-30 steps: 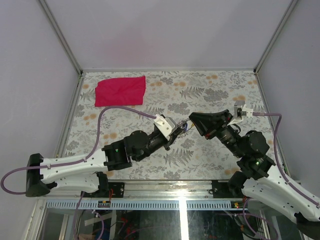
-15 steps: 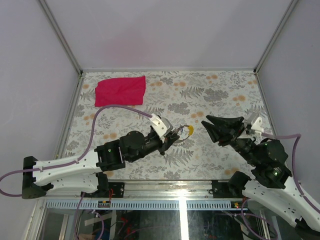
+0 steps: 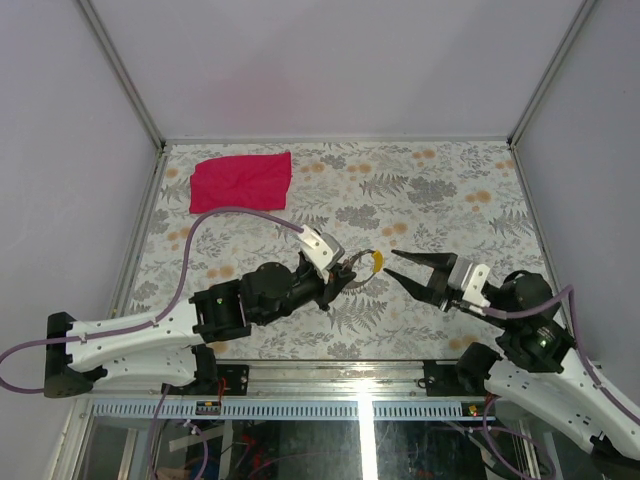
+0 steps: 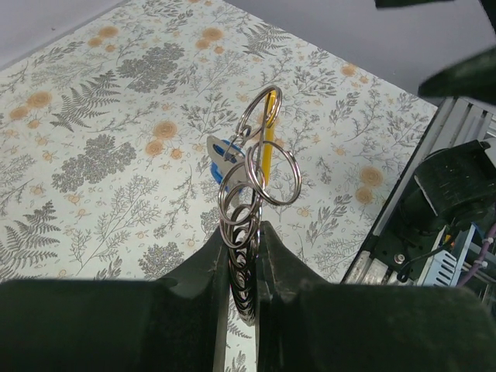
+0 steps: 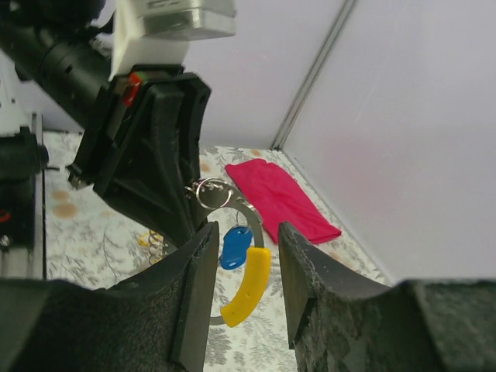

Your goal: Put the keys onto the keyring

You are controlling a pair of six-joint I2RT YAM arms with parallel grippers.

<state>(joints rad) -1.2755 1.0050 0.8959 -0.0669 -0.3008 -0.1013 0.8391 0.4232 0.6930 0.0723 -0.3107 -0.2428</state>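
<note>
Flat red cloth [image 3: 241,181] lies far left on the floral tabletop [image 3: 450,190]; left gripper [image 3: 350,271] is clamped on the keyring [image 4: 236,221], held above the tabletop, its stacked silvery links vanishing between the black fingers; thin wire rings overlap, so which loop carries the keys [image 4: 220,167] is unclear; blue and yellow plastic heads show, blades barely; right gripper [image 3: 392,266] has jaws apart, holding nothing, just beside them.
</note>
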